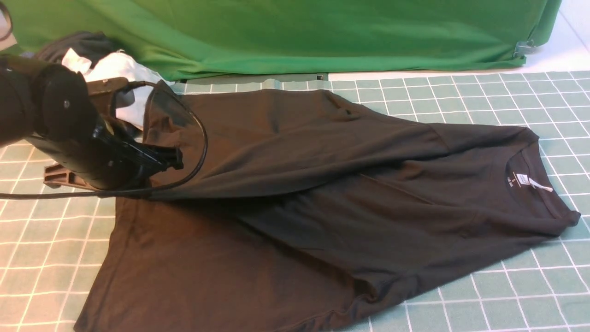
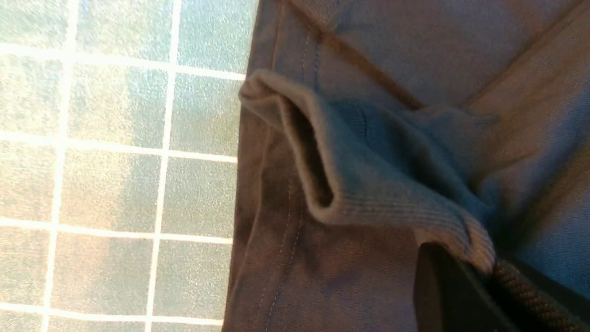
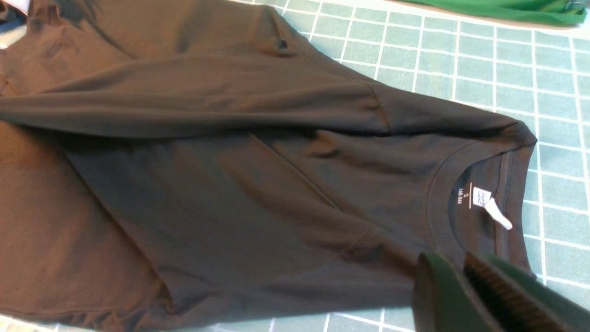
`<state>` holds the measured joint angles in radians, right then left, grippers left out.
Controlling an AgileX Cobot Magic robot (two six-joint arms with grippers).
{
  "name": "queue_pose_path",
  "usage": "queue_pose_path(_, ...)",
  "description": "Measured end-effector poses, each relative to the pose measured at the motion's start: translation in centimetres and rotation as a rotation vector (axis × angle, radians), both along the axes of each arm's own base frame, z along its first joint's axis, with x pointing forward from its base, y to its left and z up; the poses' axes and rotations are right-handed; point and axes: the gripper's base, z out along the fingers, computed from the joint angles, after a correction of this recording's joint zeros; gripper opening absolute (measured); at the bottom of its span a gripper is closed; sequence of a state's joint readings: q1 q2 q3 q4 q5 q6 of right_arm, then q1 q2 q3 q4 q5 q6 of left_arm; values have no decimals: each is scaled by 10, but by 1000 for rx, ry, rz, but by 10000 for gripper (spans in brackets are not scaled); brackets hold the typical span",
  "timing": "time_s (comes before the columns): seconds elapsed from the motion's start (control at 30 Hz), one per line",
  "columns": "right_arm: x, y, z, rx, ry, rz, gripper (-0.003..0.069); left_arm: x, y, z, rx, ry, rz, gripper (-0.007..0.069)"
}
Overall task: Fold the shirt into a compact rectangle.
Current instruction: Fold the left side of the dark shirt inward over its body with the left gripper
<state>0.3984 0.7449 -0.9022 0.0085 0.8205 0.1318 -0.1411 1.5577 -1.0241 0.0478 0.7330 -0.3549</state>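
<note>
Front view shows the shirt, black and long-sleeved, lying on the green gridded mat, its crew neck toward the right with a small white neck label inside and its hem spreading to the lower left. One sleeve is drawn across the body toward the left in a long raised fold. The left gripper sits at that sleeve's end; the left wrist view shows the ribbed cuff pinched in its closed jaws, the cuff mouth gaping. The right gripper hovers high, well away from the collar, fingers close together with nothing between them; whether they are fully closed I cannot tell. Behind the shirt are a heap of clothes and a green cloth backdrop
</note>
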Motion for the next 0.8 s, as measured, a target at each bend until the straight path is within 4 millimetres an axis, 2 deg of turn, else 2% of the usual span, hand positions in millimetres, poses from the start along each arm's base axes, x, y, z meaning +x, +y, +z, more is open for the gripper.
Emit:
queue_pose_path(0.13,0,0,0,0,-1,1,90,-3,-5,-3,-56,23,-19,33)
queue_pose_path(0.23,0,0,0,0,-4,2,94,-9,-7,-14,-74,73,-29,41)
queue_pose_path(0.37,0,0,1,-1,-8,4,99,-16,-6,-21,-63,133,-36,98)
queue_pose_path(0.57,0,0,1,-2,-9,4,105,-27,-5,-18,-54,239,-42,324)
queue_pose_path(0.67,1,0,1,-1,-11,4,108,-31,-4,-2,-53,245,-51,423)
queue_pose_path(0.8,1,0,1,1,-16,5,109,-30,-3,16,-36,156,-62,505)
